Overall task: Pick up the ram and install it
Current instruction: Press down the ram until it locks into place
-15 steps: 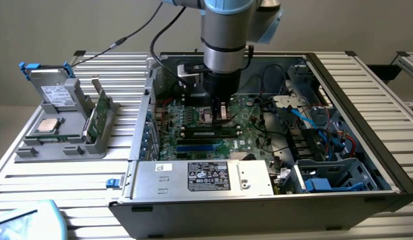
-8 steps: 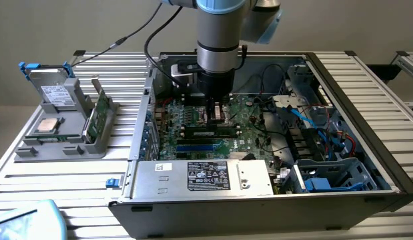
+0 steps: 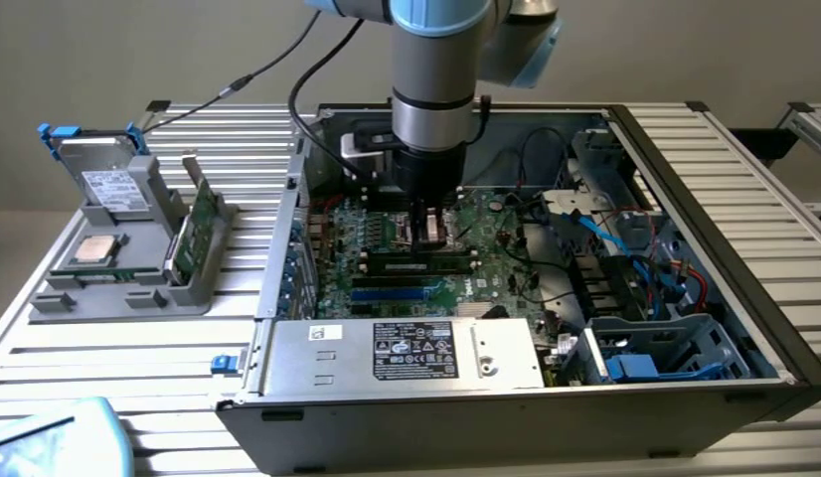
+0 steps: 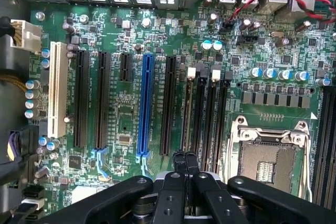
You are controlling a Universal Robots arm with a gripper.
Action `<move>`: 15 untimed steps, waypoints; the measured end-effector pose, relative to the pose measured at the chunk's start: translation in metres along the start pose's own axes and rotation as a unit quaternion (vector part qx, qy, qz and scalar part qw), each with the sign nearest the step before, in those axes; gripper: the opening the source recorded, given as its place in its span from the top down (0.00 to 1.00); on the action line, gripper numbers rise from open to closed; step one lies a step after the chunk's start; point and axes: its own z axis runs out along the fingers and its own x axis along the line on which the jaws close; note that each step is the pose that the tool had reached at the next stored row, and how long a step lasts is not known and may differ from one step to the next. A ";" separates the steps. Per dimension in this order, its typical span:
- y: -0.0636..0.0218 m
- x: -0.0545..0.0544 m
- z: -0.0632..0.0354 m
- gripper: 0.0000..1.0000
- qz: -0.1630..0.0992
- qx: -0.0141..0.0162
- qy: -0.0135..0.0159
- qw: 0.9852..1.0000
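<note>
Wrist view gives us the gripper [image 4: 185,156] with its fingers drawn nearly together, right over the end of the ram [image 4: 186,111], which stands edge-on in a black slot beside the empty socket [image 4: 268,163] — the fingers do not pinch its top edge, but we cannot tell whether they bear on it. We judge the arm comes straight down so that any push runs along the slot, not across it. Exterior view shows the stick standing in its slot on the motherboard [image 3: 384,238] inside the open case [image 3: 729,199] — the case rests on a slatted metal table [image 3: 119,338] beside a grey fixture [image 3: 119,288].
</note>
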 end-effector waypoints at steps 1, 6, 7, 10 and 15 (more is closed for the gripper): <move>0.0001 0.000 0.0011 0.89 0.000 0.000 0.000 1.000; -0.0003 0.000 0.0005 0.89 0.000 0.000 -0.001 1.000; -0.0008 0.000 -0.0023 0.89 0.000 0.000 -0.002 1.000; -0.0021 0.000 -0.0122 0.89 0.000 -0.003 -0.001 1.000; -0.0092 0.001 -0.0195 0.89 0.000 -0.006 -0.001 1.000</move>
